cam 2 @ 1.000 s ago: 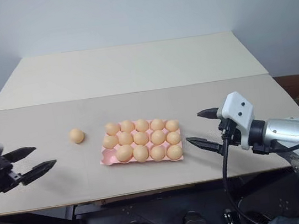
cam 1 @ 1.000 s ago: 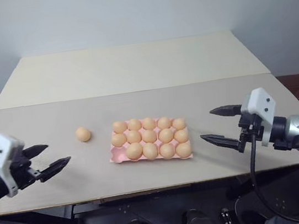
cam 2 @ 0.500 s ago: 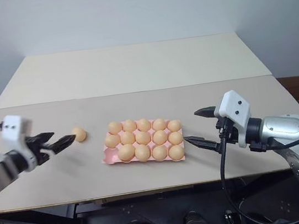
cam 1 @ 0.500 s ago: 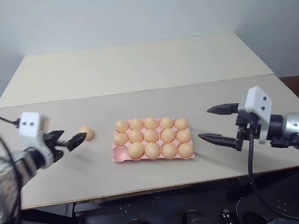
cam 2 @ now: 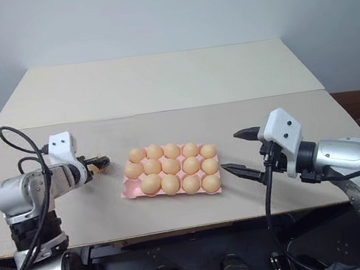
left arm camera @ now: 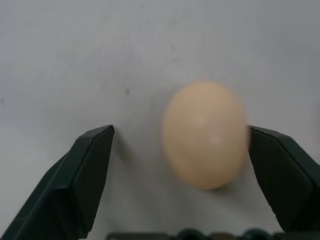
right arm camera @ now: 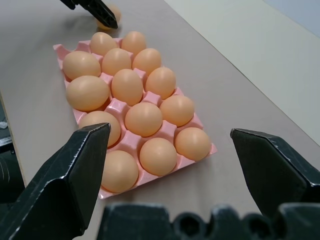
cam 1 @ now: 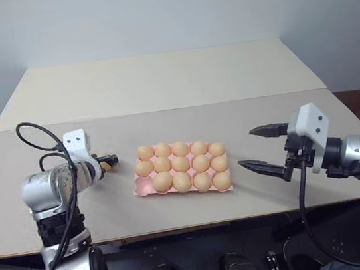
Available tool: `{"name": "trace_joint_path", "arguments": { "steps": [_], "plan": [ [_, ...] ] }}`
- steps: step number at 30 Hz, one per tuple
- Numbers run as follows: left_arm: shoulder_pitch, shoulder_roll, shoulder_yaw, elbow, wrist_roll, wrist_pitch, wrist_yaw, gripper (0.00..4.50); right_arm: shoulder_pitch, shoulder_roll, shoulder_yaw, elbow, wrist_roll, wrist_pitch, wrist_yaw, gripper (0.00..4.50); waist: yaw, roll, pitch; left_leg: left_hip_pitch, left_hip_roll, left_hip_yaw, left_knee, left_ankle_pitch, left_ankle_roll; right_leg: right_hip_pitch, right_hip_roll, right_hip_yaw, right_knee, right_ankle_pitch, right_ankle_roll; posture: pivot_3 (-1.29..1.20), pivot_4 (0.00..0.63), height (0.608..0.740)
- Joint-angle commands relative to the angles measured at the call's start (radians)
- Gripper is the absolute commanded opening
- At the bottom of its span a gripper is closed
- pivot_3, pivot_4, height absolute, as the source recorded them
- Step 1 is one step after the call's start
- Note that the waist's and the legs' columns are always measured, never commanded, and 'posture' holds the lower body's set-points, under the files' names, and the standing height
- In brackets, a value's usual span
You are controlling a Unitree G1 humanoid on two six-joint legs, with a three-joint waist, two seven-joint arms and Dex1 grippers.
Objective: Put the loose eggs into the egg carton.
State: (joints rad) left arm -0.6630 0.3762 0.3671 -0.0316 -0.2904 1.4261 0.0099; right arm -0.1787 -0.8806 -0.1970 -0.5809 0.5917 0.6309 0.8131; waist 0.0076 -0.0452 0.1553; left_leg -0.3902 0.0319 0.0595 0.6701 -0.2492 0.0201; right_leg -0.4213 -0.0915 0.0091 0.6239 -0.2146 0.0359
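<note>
One loose egg [left arm camera: 205, 135] lies on the grey table [cam 1: 57, 213], to the left of the egg carton [cam 1: 140, 189] and apart from it; the left gripper [left arm camera: 180, 150] brackets this egg, fingers spread, one fingertip at or almost at the shell, the other fingertip [left arm camera: 95, 150] standing clear; no grip is made. The pink carton sits near the table's middle, fourteen eggs seated, one cup at its near-left corner vacant. The right gripper [cam 1: 257, 146] hovers to the right of the carton, apart from it, fingers wide and holding nothing.
</note>
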Motion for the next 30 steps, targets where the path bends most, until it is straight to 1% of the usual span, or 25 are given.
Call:
{"name": "trace_joint_path", "arguments": {
  "steps": [1,2,7,8,9,11,13,14,15,17,19,20,22,25,27,30],
  "plan": [
    [-0.035,0.006,-0.012,0.028,0.031,-0.031,0.008,3.9,0.005,-0.01,-0.06,-0.037,0.014,-0.002,-0.014,4.5,0.002,0.0,0.0,0.0,0.0,0.0,0.0,0.0,0.0,0.0,0.0,0.0,0.0,0.0,0.0,0.0,0.15,0.74],
    [-0.039,0.005,-0.014,0.037,0.032,-0.039,0.003,3.63,0.008,-0.011,-0.063,-0.04,0.016,0.001,-0.017,4.5,0.003,0.0,0.0,0.0,0.0,0.0,0.0,0.0,0.0,0.0,0.0,0.0,0.0,0.0,0.0,0.0,0.15,0.74],
    [-0.055,-0.003,-0.022,0.041,0.033,-0.052,-0.011,1.95,0.015,-0.008,-0.067,-0.046,0.017,0.009,-0.03,4.5,0.003,0.0,0.0,0.001,0.0,0.0,0.0,0.0,0.0,0.0,0.0,0.0,0.001,0.0,0.0,0.0,0.15,0.74],
    [-0.051,-0.001,-0.025,0.025,0.033,-0.047,-0.014,1.71,0.015,-0.007,-0.069,-0.049,0.02,0.012,-0.034,4.5,0.003,0.0,0.0,0.001,0.0,0.0,0.0,0.0,0.0,0.0,0.0,0.0,0.001,0.0,0.0,0.0,0.15,0.74],
    [-0.044,0.012,-0.038,0.003,0.031,-0.043,-0.027,1.62,0.014,-0.007,-0.07,-0.049,0.02,0.014,-0.039,4.5,0.003,0.0,0.0,0.001,0.0,0.0,0.0,0.0,0.0,0.0,0.0,0.0,0.001,0.0,0.0,0.0,0.15,0.74],
    [-0.017,0.062,-0.075,-0.065,0.014,-0.029,-0.075,1.62,0.023,-0.01,-0.078,-0.053,0.022,0.013,-0.041,4.5,0.001,0.0,0.0,0.0,0.0,0.0,0.0,0.0,0.0,0.0,0.0,0.0,0.0,0.0,0.0,0.0,0.15,0.74],
    [0.061,0.173,-0.135,-0.183,-0.019,-0.079,-0.189,1.62,0.041,-0.011,-0.086,-0.064,0.022,0.012,-0.043,4.5,-0.008,0.0,0.0,-0.001,0.0,0.0,0.0,0.0,0.0,-0.001,0.0,0.0,0.0,0.0,0.0,0.0,0.15,0.74],
    [0.108,0.242,-0.156,-0.242,-0.046,-0.108,-0.264,1.62,0.046,-0.011,-0.089,-0.069,0.023,0.013,-0.044,4.5,-0.016,0.0,0.0,-0.001,0.001,0.001,-0.002,0.0,0.0,-0.002,0.0,0.001,0.0,0.0,0.0,0.0,0.15,0.74],
    [0.14,0.289,-0.169,-0.279,-0.065,-0.129,-0.316,1.62,0.05,-0.01,-0.092,-0.071,0.024,0.013,-0.045,4.5,-0.019,0.0,0.0,0.0,0.001,0.001,-0.002,0.0,0.0,-0.002,0.0,0.002,0.001,0.0,0.0,0.0,0.15,0.74],
    [0.235,0.419,-0.162,-0.362,-0.136,-0.216,-0.507,1.62,0.054,-0.01,-0.093,-0.075,0.024,0.014,-0.046,4.5,-0.02,0.0,0.0,0.0,0.001,0.001,-0.002,0.0,-0.001,-0.003,0.0,0.002,0.002,0.0,-0.001,0.0,0.15,0.74],
    [0.352,0.548,-0.152,-0.395,-0.175,-0.394,-0.749,1.62,0.051,-0.009,-0.086,-0.075,0.026,0.013,-0.049,4.5,-0.021,0.001,0.0,0.002,0.002,0.001,-0.002,0.0,-0.001,-0.002,0.0,0.001,0.002,-0.001,-0.003,0.0,0.15,0.74],
    [0.392,0.587,-0.155,-0.389,-0.176,-0.481,-0.831,1.62,0.049,-0.007,-0.081,-0.075,0.025,0.012,-0.05,4.5,-0.019,0.002,-0.001,0.002,0.002,0.002,-0.002,0.0,-0.001,-0.002,0.0,0.001,0.001,-0.002,-0.004,0.0,0.15,0.74],
    [0.424,0.629,-0.17,-0.358,-0.182,-0.61,-0.952,1.62,0.048,-0.005,-0.073,-0.073,0.023,0.008,-0.053,4.5,-0.01,0.002,-0.001,0.003,0.002,0.003,-0.002,0.0,-0.001,-0.002,-0.001,0.001,0.002,-0.007,-0.013,0.0,0.15,0.74],
    [0.444,0.656,-0.195,-0.323,-0.195,-0.752,-1.106,1.62,0.049,-0.004,-0.071,-0.077,0.024,0.006,-0.057,4.5,0.007,0.002,-0.001,0.002,0.002,0.004,-0.001,0.0,-0.001,-0.001,-0.001,-0.001,0.001,-0.007,-0.013,0.0,0.15,0.74],
    [0.432,0.651,-0.246,-0.301,-0.17,-0.82,-1.149,1.62,0.053,-0.003,-0.074,-0.083,0.026,0.006,-0.06,4.5,0.007,0.002,-0.001,0.001,0.002,0.007,-0.001,0.0,-0.001,-0.002,-0.001,0.0,0.0,-0.007,-0.013,0.0,0.15,0.74],
    [0.384,0.612,-0.317,-0.248,-0.134,-0.874,-1.153,1.62,0.06,0.0,-0.082,-0.089,0.03,0.007,-0.065,4.5,0.006,0.002,-0.001,-0.001,0.002,0.007,-0.001,0.0,0.0,-0.002,0.0,0.0,-0.001,-0.007,-0.011,0.0,0.15,0.74]
  ]
}}
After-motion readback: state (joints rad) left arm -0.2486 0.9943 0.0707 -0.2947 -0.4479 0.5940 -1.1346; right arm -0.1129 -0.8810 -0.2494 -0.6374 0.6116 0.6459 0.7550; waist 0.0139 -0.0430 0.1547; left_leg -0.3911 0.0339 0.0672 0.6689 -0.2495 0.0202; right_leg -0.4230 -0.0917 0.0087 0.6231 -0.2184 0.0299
